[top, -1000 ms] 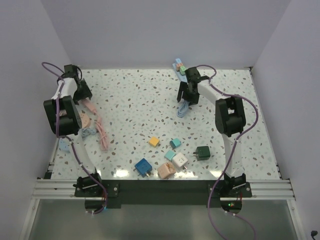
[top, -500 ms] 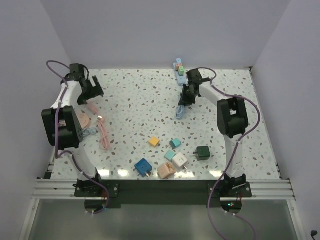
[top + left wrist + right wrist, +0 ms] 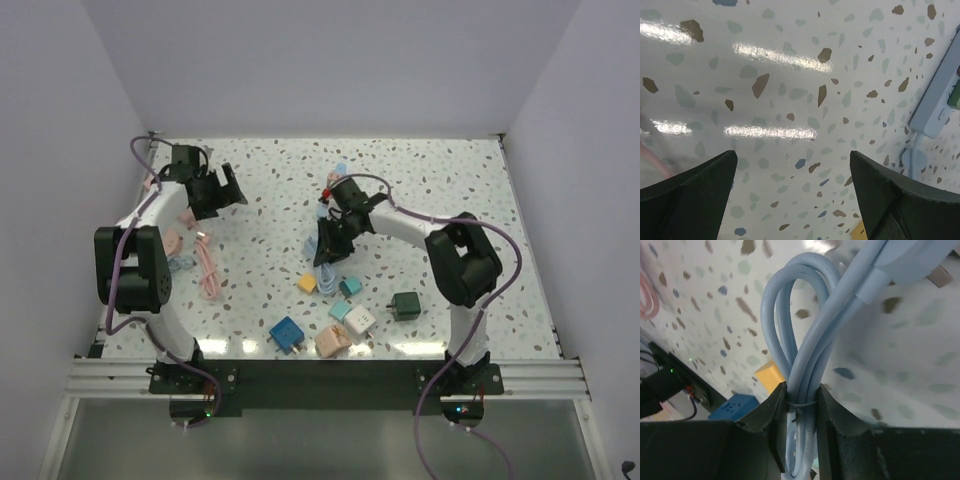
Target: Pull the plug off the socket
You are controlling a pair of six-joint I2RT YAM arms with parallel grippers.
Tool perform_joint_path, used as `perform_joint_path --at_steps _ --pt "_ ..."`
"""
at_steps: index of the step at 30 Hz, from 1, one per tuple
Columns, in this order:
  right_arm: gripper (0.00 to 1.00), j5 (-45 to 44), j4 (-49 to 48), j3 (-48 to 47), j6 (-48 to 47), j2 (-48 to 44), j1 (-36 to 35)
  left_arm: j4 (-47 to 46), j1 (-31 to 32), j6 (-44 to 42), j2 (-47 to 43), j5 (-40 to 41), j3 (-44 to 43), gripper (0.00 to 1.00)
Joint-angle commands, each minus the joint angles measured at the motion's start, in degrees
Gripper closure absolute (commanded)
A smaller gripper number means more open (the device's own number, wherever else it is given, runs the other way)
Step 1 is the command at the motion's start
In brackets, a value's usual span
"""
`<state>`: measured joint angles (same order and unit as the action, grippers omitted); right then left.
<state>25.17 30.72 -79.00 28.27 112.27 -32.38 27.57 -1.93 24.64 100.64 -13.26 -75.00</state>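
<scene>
The socket is a light-blue power strip [image 3: 339,171], mostly hidden under my right arm near the table's middle. In the left wrist view its end [image 3: 938,102] shows at the right edge with a green plug [image 3: 955,95] in it. My right gripper [image 3: 326,248] is shut on the strip's bundled light-blue cable [image 3: 805,340], which is tied with a thin band between the fingers [image 3: 800,390]. My left gripper [image 3: 230,190] hovers open over bare table to the left of the strip, with nothing between its fingers [image 3: 792,160].
Loose adapter cubes lie toward the front: yellow [image 3: 307,283], teal [image 3: 350,287], dark green [image 3: 405,305], blue [image 3: 287,333], peach [image 3: 333,341], white [image 3: 360,321]. A pink cable [image 3: 206,268] and other small items sit by the left edge.
My right gripper shut on the cable bundle and dragged the power strip from the back edge toward the middle. My left gripper opened wide and swung right, away from the left edge.
</scene>
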Motion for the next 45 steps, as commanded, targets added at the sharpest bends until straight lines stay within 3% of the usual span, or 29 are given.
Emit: perform_joint_path --at_steps 1,8,14,17,22,31,32,33,34,38,41,45 --pt "1.0 8.22 -6.89 -1.31 1.78 0.57 -4.88 -4.98 1.41 2.16 0.52 -3.09 0.73 0.0" --pt "1.0 13.76 4.86 -13.1 -9.27 4.97 -7.78 -5.34 1.41 2.51 -0.97 -2.56 1.96 0.0" --pt "1.0 12.02 28.75 -18.56 -23.78 6.04 -7.78 -5.6 1.41 2.43 -1.24 -2.65 3.55 0.0" --pt "1.0 3.24 28.61 -12.95 -22.48 0.69 -7.09 -5.69 1.41 2.43 -0.89 -2.65 3.55 0.0" --pt "1.0 -7.31 26.85 -7.75 -17.47 -3.19 -0.15 -6.48 1.41 2.43 -0.01 -3.44 2.85 0.0" --pt "1.0 -17.16 25.44 -12.5 -17.99 3.65 6.19 -5.51 2.9 1.81 1.58 -3.97 1.09 0.0" --pt "0.81 -17.17 23.27 -10.75 -16.51 4.09 6.89 -5.51 2.9 1.46 1.32 -4.14 1.7 0.0" --pt "0.81 -18.04 23.25 -10.47 -15.97 4.1 6.89 -5.51 2.9 1.46 1.31 -4.15 1.7 0.0" --pt "0.66 -18.75 23.33 -10.38 -15.45 4.27 6.89 -5.6 2.9 1.37 1.23 -4.06 2.31 0.0" --pt "0.28 -15.25 19.74 -8.98 -14.91 0.24 6.89 -6.13 2.9 1.11 0.87 -4.41 3.63 0.0" --pt "0.14 -14.97 17.89 -10.82 -15.35 -3.27 6.89 -6.57 2.99 1.37 0.7 -5.11 4.16 0.0" --pt "0.08 -16.9 14.55 -14.85 -18.06 -3.38 6.89 -7.8 3.43 1.72 0.7 -5.64 4.86 0.0"
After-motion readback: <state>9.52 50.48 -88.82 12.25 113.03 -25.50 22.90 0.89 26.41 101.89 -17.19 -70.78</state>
